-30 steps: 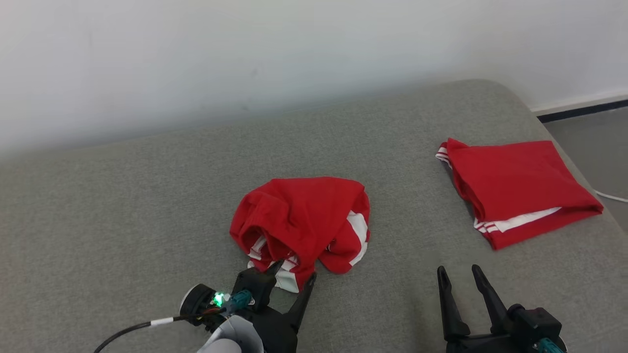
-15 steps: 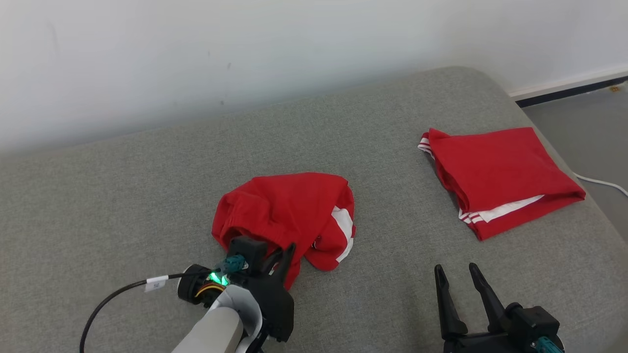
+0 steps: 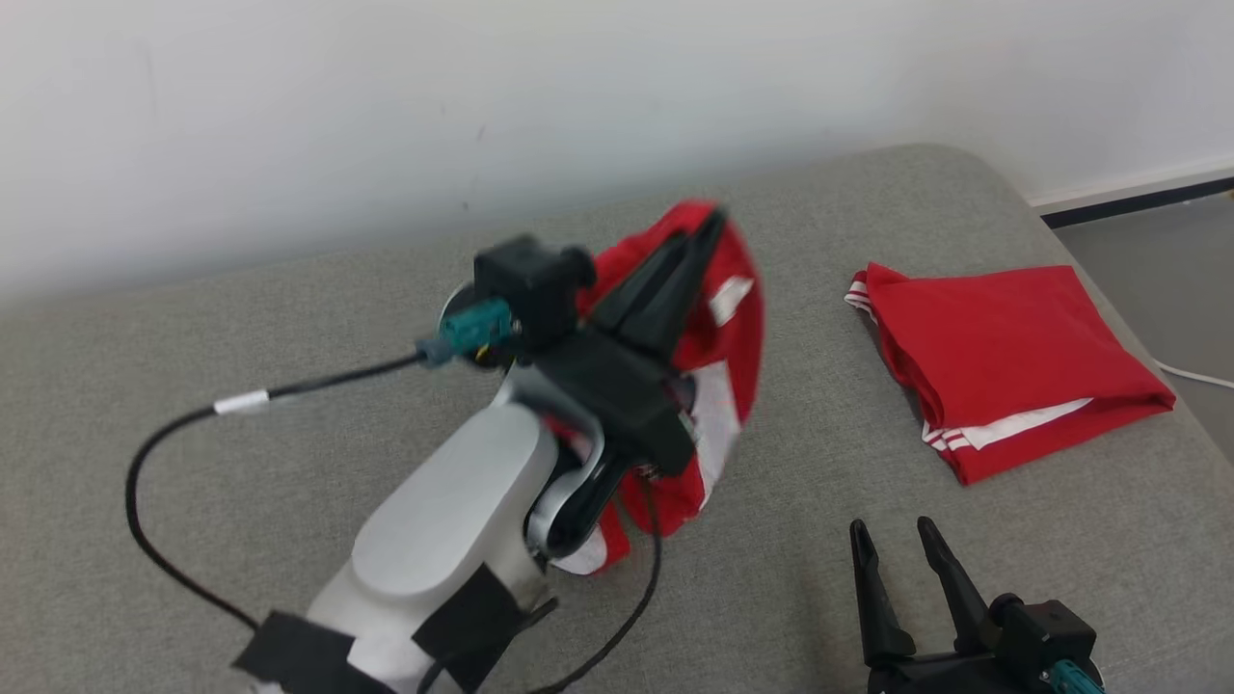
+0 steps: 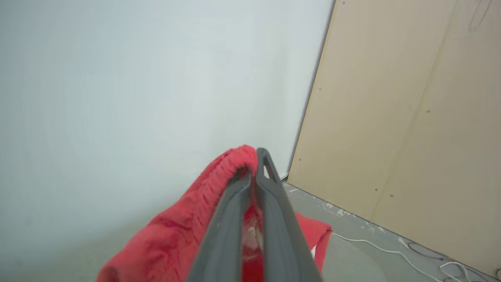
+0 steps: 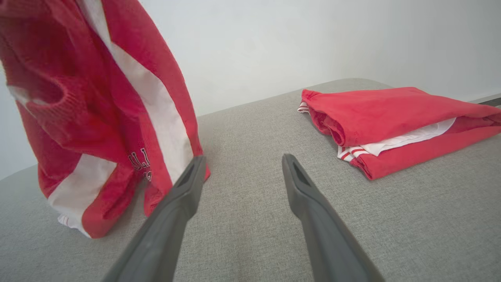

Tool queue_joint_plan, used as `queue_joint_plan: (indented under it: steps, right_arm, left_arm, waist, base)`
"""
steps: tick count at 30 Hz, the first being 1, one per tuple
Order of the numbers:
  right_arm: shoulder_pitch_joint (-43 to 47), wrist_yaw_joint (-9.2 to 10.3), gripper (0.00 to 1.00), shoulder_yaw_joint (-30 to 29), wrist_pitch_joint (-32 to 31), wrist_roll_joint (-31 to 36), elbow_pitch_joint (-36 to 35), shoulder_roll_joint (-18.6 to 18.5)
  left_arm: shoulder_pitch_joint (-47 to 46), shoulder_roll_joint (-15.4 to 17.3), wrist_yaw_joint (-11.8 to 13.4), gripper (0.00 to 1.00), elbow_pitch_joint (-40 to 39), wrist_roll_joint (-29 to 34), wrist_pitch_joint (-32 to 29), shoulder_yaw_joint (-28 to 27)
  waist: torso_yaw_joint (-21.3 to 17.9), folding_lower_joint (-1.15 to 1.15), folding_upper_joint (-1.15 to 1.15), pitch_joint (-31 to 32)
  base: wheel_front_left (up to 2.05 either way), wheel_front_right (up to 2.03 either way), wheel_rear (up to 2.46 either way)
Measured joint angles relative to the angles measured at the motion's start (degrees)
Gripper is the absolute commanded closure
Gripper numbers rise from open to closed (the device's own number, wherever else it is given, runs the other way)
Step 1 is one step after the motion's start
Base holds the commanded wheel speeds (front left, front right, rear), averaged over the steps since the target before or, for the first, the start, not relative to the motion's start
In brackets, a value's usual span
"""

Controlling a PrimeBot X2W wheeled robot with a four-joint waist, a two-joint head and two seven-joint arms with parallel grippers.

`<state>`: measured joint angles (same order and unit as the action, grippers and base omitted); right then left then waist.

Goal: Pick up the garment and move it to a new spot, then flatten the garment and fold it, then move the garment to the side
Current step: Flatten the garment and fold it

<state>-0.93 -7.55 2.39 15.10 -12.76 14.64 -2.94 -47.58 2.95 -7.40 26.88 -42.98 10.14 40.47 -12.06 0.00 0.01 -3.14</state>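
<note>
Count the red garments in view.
2. A crumpled garment hangs from the left tool above the cushion's middle; a folded garment lies on its right side. None looks hidden.

The left gripper [image 3: 711, 224], open at the lower left a second ago, has clamped onto the red garment [image 3: 737, 337] and raised it, hanging, to the upper middle.

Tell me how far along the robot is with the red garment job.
Done: the left gripper is shut on the garment at its elastic edge, so it hangs over the grey cushion, lower hem seemingly touching. In hand: carrying it to a new spot. Left: flattening, folding and moving aside; it is bunched, and the right gripper is open. A folded red garment lies to the right.
</note>
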Motion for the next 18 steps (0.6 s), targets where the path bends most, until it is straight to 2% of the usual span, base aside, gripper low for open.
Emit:
queue_joint_plan:
  steps: [3,7,9,13,18]
  right_arm:
    - [0.0,0.00,0.00,0.2,0.0,-0.3,0.2,0.0]
    - [0.0,0.00,0.00,0.1,0.0,-0.4,0.3,0.0]
    - [0.1,0.00,0.00,0.1,0.0,-0.5,0.3,0.0]
    - [0.4,0.00,0.00,-0.3,0.0,-0.6,-0.1,0.0]
    - [0.4,0.00,0.00,-0.1,0.0,-0.6,-0.3,0.0]
  left_arm:
    - [-3.3,0.0,1.5,1.00,-5.5,-4.1,1.8,1.1]
    - [-5.2,-0.1,6.2,1.00,-14.2,-11.9,4.0,0.3]
    - [-5.2,0.0,9.3,1.00,-16.2,-13.8,4.3,0.7]
    - [-2.4,0.5,15.2,1.00,-14.7,-14.1,2.7,1.2]
    - [6.9,5.4,19.5,1.00,-11.5,-16.7,0.4,0.3]
  waist:
    - [0.1,0.00,0.00,0.4]
    - [0.4,0.00,0.00,0.8]
    - [0.7,0.00,0.00,0.8]
    - [1.7,0.00,0.00,0.8]
    - [3.3,0.00,0.00,0.6]
  base:
    - [0.00,0.00,0.00]
    - [0.00,0.00,0.00]
    - [0.00,0.00,0.00]
    - [0.00,0.00,0.00]
    - [0.00,0.00,0.00]
